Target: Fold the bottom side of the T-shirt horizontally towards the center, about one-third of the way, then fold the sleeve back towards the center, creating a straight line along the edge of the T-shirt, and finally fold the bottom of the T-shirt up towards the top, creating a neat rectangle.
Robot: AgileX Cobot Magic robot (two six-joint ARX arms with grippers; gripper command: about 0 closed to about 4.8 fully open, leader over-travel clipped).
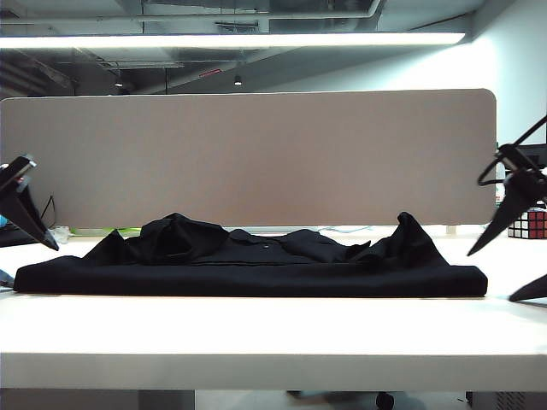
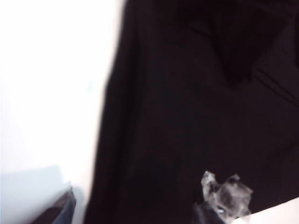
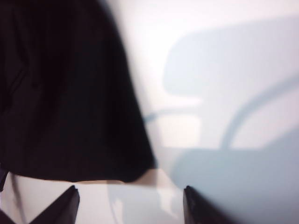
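Currently the T-shirt [image 1: 256,265] lies folded into a long flat band across the middle of the table [image 1: 256,333], its near edge straight and its far side rumpled. Left gripper [image 1: 13,218] and right gripper [image 1: 517,256] hang off opposite ends, jaws part open and empty, probably positioned for the final fold.

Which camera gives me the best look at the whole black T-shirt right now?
The exterior view: the black soft-fabric T-shirt lies across the white table end to end, bunched along the back. The left wrist view shows blurred dark cloth beside white table; the right wrist view shows one corner.
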